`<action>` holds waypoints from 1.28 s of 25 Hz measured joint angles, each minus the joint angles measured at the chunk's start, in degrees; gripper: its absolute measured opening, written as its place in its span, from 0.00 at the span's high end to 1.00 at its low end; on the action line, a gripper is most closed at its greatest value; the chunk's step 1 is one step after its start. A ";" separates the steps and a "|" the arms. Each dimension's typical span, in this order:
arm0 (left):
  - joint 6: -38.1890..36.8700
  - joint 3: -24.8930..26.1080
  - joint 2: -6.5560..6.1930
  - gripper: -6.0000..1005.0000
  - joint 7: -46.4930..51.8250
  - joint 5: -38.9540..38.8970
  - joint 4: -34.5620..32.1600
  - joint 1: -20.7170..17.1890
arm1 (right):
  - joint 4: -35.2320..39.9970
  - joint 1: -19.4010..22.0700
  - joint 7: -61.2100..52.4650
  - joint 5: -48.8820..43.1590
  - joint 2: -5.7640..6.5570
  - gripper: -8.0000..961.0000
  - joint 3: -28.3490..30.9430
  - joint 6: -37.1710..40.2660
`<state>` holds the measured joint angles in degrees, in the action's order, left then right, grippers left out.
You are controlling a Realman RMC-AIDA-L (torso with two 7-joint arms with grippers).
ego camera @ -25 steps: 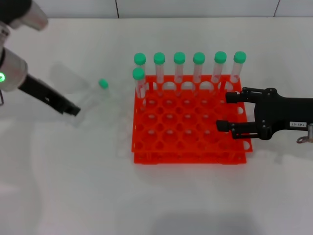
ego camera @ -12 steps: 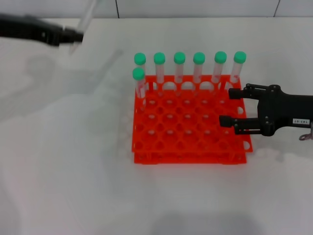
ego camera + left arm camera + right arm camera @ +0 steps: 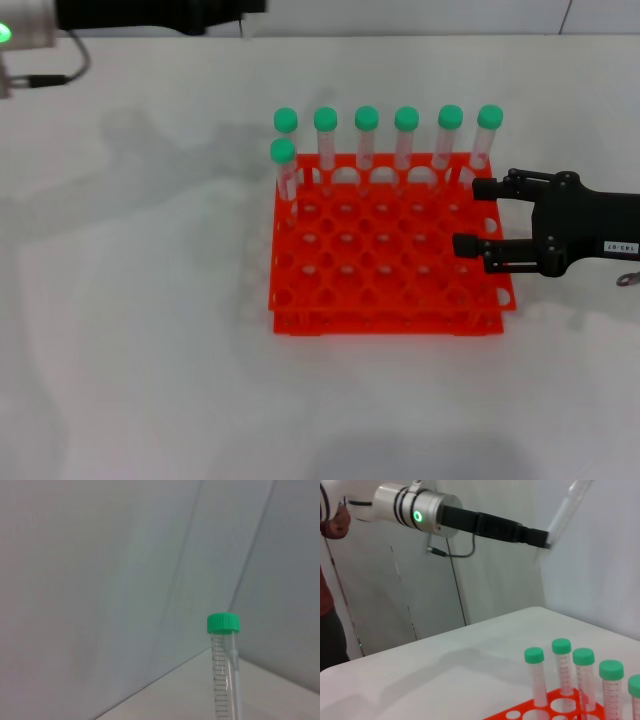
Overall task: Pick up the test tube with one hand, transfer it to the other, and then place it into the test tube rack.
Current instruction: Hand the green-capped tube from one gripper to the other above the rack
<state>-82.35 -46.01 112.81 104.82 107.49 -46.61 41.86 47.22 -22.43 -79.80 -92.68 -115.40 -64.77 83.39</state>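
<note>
Test tube [image 3: 223, 670] (one) aloft; seven racked

tubes in rack [image 3: 366, 135]: 7 | held test tube [image 3: 224, 670]: 1 | test tube rack [image 3: 385, 300]: 1 | grippers: left gripper [image 3: 240, 8], right gripper [image 3: 474, 217]: 2

The robot's left arm is raised high, with its silver wrist showing a green light. It stretches level across the far left of the scene. Its black left gripper [image 3: 540, 537] points toward the middle, fingers closed on a slim clear tube [image 3: 565, 512] that angles upward from the tips. The right arm reaches in low from the right side. Its black right gripper [image 3: 472, 216], carrying a small white label, lies flat with both fingers spread apart and nothing between them.
</note>
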 joint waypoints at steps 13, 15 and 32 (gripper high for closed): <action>-0.36 -0.38 3.61 0.80 -15.89 -5.49 11.99 2.88 | 0.71 0.70 0.66 2.23 0.16 0.15 0.64 0.70; -0.38 -0.39 3.76 0.80 -18.03 -6.68 13.63 2.77 | 0.77 0.78 0.67 2.25 0.20 0.15 1.21 1.06; -0.18 -1.46 4.78 0.81 -20.69 -7.13 17.37 2.48 | 0.95 0.74 0.50 2.23 0.53 0.15 4.82 1.61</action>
<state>-82.53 -47.47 117.58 84.13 100.36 -29.24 44.34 48.17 -21.69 -79.30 -90.45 -114.87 -59.95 84.99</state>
